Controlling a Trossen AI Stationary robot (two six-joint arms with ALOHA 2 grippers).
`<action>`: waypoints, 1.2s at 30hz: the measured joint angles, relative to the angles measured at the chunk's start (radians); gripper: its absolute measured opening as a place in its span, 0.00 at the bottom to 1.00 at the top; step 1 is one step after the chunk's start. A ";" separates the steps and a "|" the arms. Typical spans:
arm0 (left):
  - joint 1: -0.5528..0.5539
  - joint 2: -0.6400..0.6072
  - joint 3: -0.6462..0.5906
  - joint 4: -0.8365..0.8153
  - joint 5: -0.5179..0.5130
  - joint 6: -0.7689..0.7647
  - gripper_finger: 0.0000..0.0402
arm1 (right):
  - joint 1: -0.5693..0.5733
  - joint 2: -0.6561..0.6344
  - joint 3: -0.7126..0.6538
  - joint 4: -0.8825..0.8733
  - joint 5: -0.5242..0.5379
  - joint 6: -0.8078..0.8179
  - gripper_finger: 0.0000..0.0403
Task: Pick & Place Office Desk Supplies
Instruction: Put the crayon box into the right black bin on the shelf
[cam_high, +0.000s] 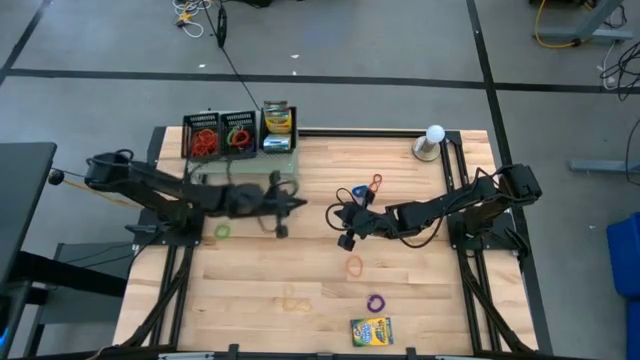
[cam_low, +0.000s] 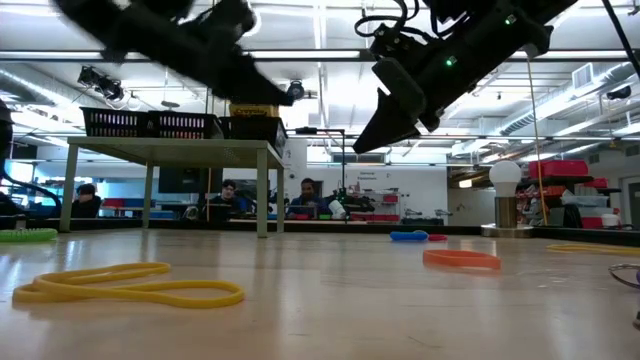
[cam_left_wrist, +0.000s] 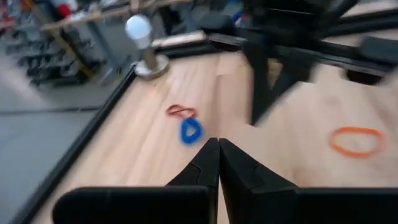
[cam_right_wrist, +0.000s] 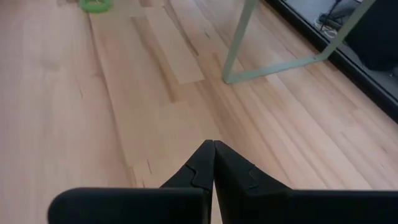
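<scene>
- The left claw (cam_high: 290, 205) hangs over the middle of the desk (cam_high: 260, 290), its fingers pressed together with nothing visible between them in its own wrist view; whether a thin band is pinched there cannot be told.
- The right claw (cam_high: 345, 238) is also closed and empty, near the blue band (cam_high: 357, 192) and red band (cam_high: 376, 181).
- Loose bands lie scattered: an orange one (cam_high: 354, 266), a purple one (cam_high: 375, 301), a green one (cam_high: 222, 231), a yellow one (cam_low: 125, 283) near the front edge.
- The crayon box (cam_high: 371, 331) lies at the front; the mesh trays (cam_high: 221, 133) sit on the pale stand (cam_high: 240, 160) at the back.
- Before lifting, I would check the pinch; if empty, open, lower flat to the wood and close across one side of a band.
</scene>
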 joint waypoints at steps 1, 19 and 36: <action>-0.016 0.000 -0.054 0.079 0.001 -0.004 0.02 | 0.002 0.000 0.000 -0.008 0.001 0.007 0.04; -0.142 -0.008 -0.359 0.602 -0.330 0.012 0.02 | 0.045 -0.193 0.000 -0.315 0.045 0.171 0.04; 0.178 -0.185 0.178 -0.652 -0.372 -0.020 0.02 | 0.045 -0.249 0.000 -0.349 0.066 0.172 0.04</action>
